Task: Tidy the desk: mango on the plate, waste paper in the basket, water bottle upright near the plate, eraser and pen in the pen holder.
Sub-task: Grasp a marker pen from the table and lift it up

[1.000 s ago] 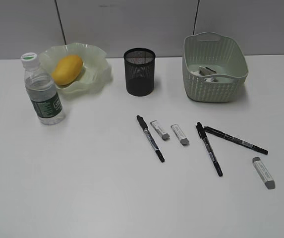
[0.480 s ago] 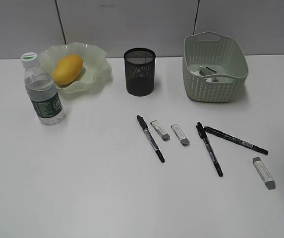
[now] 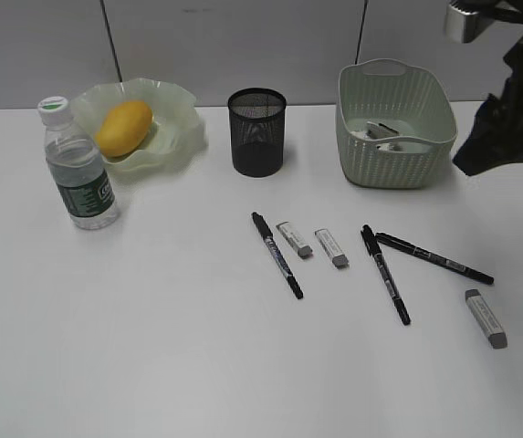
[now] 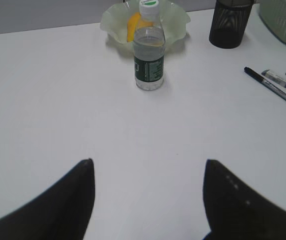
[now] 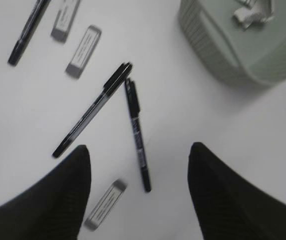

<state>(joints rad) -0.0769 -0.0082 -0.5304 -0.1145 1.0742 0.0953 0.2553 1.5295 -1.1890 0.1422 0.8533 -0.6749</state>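
The mango [image 3: 122, 128] lies in the wavy plate [image 3: 177, 137], and the water bottle [image 3: 77, 169] stands upright just beside it. Waste paper [image 3: 384, 137] sits inside the basket [image 3: 395, 160]. The black mesh pen holder [image 3: 257, 130] stands between plate and basket. Three pens [image 3: 277, 255] [image 3: 385, 274] [image 3: 434, 258] and three erasers [image 3: 294, 238] [image 3: 331, 247] [image 3: 486, 318] lie on the desk. My right gripper [image 5: 140, 147] hangs open and empty above a pen [image 5: 138, 135] and an eraser [image 5: 105, 204]. My left gripper [image 4: 148, 161] is open over bare desk, well short of the bottle [image 4: 149, 55].
The right arm [image 3: 507, 109] hangs at the right edge, just right of the basket. A grey wall closes the back of the desk [image 3: 151, 347]. The left arm is out of the exterior view.
The right arm has come into the exterior view from the right edge and now hangs beside the basket. Nothing on the desk has moved.
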